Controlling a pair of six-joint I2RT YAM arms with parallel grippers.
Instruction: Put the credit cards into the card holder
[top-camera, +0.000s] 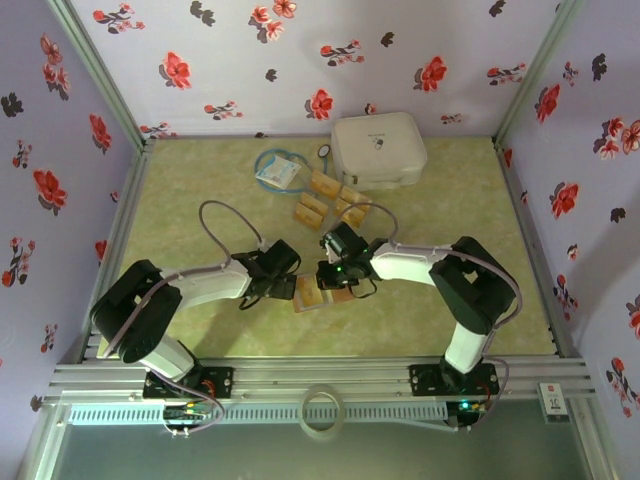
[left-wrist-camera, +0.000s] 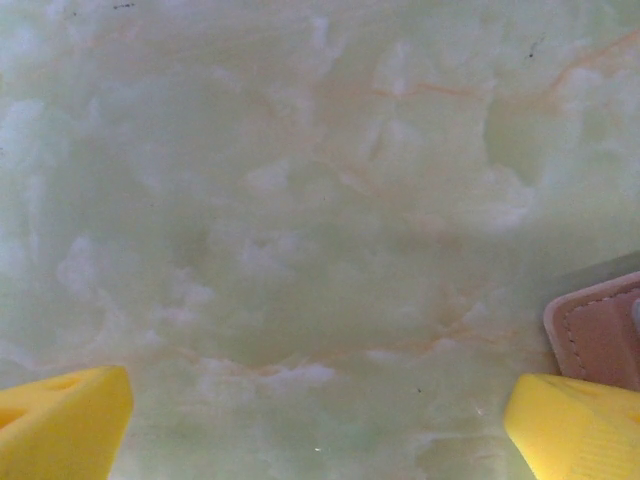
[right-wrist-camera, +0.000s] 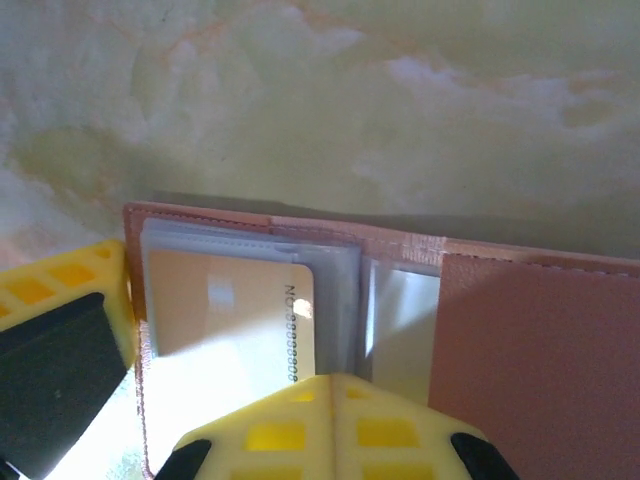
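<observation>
**A:** Top external first: how are the arms posed?

**B:** Both fold at the elbow and reach inward over the bench (top-camera: 180, 200). The left end effector (top-camera: 270, 268) and right end effector (top-camera: 336, 272) face each other, close together. The holder (top-camera: 322, 294) lies at 6 o'clock of the right one.

**A:** And the jaws?

**B:** The left stands wide. In the left wrist view its yellow fingers (left-wrist-camera: 62, 420) sit at 7 and 5 o'clock with bare bench between them and a holder corner at 4 o'clock. The right is closed tight, but I cannot tell whether it pinches anything.

**A:** What does the right wrist view add?

**B:** The holder lies open, with one card (right-wrist-camera: 228, 305) in a clear sleeve on its left half, just beside the right fingers (right-wrist-camera: 320, 430). From above, that part shows between the end effectors.

**A:** Other cards?

**B:** Several loose cards (top-camera: 325, 184) lie at 12 o'clock of the holder, and the case (top-camera: 378, 150) sits at 1 o'clock.
</observation>
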